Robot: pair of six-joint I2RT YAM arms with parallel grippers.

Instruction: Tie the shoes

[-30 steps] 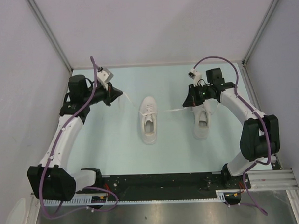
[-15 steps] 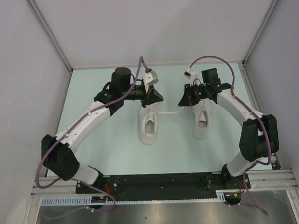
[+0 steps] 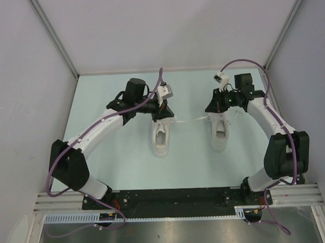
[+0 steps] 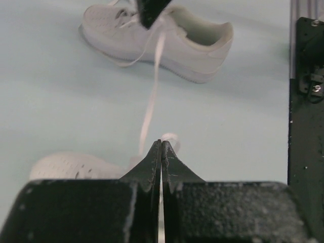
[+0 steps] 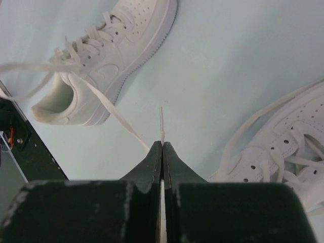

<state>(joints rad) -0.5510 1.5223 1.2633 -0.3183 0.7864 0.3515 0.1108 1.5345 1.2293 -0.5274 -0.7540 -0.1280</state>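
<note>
Two white shoes sat side by side on the pale counter (image 3: 114, 102), well apart, toes toward the far wall & heel openings toward the arm bases. The left shoe (image 3: 162, 138) lay near the middle, the right shoe (image 3: 218, 134) further right. The left pincer (image 3: 164, 115) hung over the lace area of the left shoe, arm reaching in from the left w/ its purple cable (image 3: 157, 84) arching above. In the left wrist view its fingers (image 4: 147, 167) were pressed together, w/ a thin white sliver in the seam and a short lace strand (image 4: 170, 136) showing right at the tips – apparently pinched there, though the hold itself was mostly hidden. The right pincer (image 3: 213, 108) sat over the toe end of the right shoe, also pressed together. It pinched the long lace (image 5: 109, 109), whose short end stuck up past the tips. From there that lace ran slack across the counter to the eyelets of the left shoe – in the top view it showed as a pale band bridging the gap between the two shoes. The right shoe's own laces lay loose over its tongue, untied, and no bow was visible on either shoe. A black rail (image 3: 176, 198) ran along the near edge by the arm bases.
</note>
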